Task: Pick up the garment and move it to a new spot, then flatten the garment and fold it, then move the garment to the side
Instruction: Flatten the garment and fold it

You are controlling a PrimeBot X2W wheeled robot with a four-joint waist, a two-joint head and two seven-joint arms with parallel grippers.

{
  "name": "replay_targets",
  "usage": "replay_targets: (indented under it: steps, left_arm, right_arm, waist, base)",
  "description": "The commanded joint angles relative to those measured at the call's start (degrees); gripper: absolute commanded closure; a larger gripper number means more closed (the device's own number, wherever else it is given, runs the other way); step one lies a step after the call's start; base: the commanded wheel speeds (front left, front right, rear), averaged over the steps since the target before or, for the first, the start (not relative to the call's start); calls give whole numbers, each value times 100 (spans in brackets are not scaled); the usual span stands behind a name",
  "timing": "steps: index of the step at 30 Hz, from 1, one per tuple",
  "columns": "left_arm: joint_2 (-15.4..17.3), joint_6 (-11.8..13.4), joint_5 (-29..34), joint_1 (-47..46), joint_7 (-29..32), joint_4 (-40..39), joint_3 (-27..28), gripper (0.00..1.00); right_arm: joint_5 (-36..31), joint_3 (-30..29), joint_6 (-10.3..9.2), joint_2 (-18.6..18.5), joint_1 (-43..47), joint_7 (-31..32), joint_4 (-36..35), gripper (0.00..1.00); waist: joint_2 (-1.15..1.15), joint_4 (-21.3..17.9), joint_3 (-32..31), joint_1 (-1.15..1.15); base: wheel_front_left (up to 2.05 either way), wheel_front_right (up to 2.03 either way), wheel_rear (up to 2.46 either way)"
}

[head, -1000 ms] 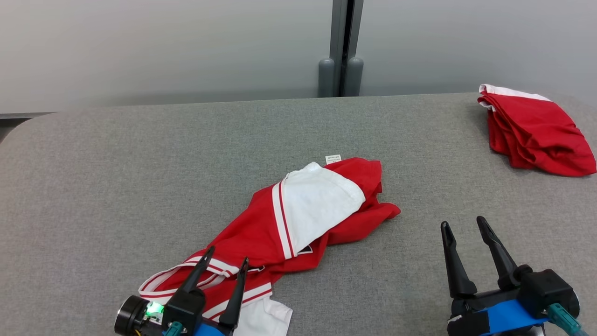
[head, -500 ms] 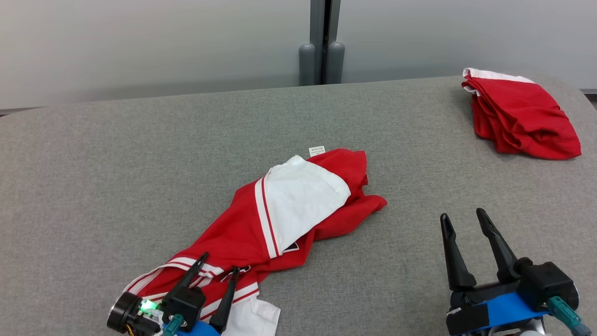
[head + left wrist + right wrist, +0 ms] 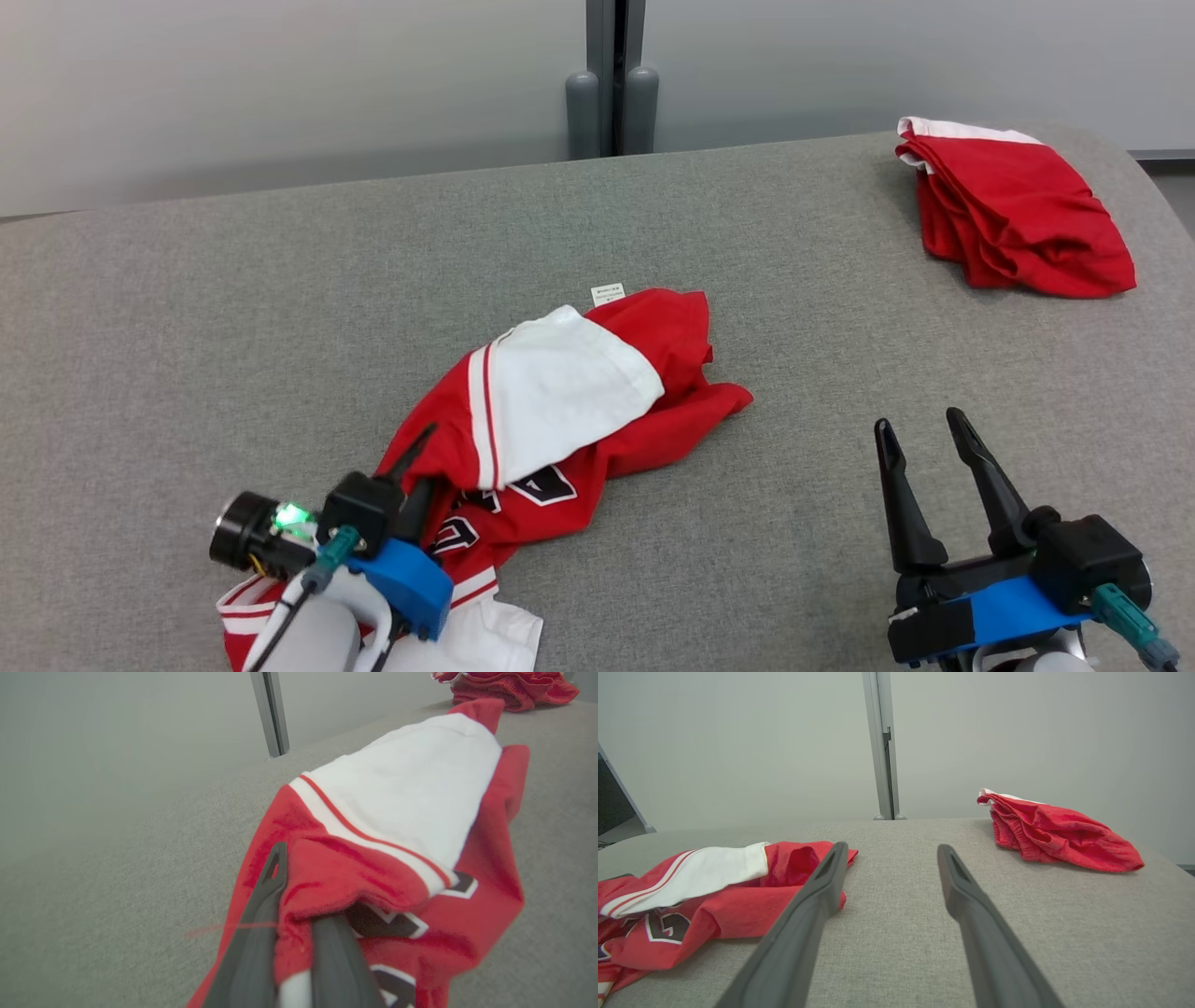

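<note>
— What lies under the right fingers (image 3: 817, 896)?
— A grey fabric-covered table (image 3: 233, 308), its far corners rounded.
— And beyond their tips?
— A plain pale wall (image 3: 280, 84), split by a grey vertical post (image 3: 600, 47) with two rounded feet; the light is soft and even.

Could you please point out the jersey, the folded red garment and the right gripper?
jersey (image 3: 560, 392): head view, white panel.
folded red garment (image 3: 1018, 215): head view, top red layer.
right gripper (image 3: 920, 423): head view, midway between fingertips.
</note>
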Motion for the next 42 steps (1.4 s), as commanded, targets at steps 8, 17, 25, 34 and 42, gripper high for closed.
replay_targets:
  steps: [8,17,25,34,42]
  left_arm:
    - [379,-3,-566,-809,-28,-408,395,100]
    - [914,-4,-963,-1815,-27,82,837,100]
    - [1049,36,-1067,-2403,-29,1075,1088,1]
    - [730,47,-1027,-1737,-27,782,1365,0]
    - [351,57,-1007,-667,-28,-178,1815,0]
  right_arm:
    - [-44,-49,3,1,-83,-19,-42,0]
    - [-95,-177,3,-3,-232,-19,108,0]
    - [-105,-264,3,-4,-277,-19,194,0]
    - [-83,-286,3,-2,-294,-19,300,0]
    - [-44,-350,3,0,-149,-19,354,0]
  waist:
    - [0,7,145,0]
    - [0,-218,377,0]
    - [0,-314,615,0]
    - [0,-69,476,0]
    - [0,199,155,0]
  base:
    - [0,0,0]
    - [0,0,0]
    - [0,0,0]
    - [0,0,0]
    - [0,0,0]
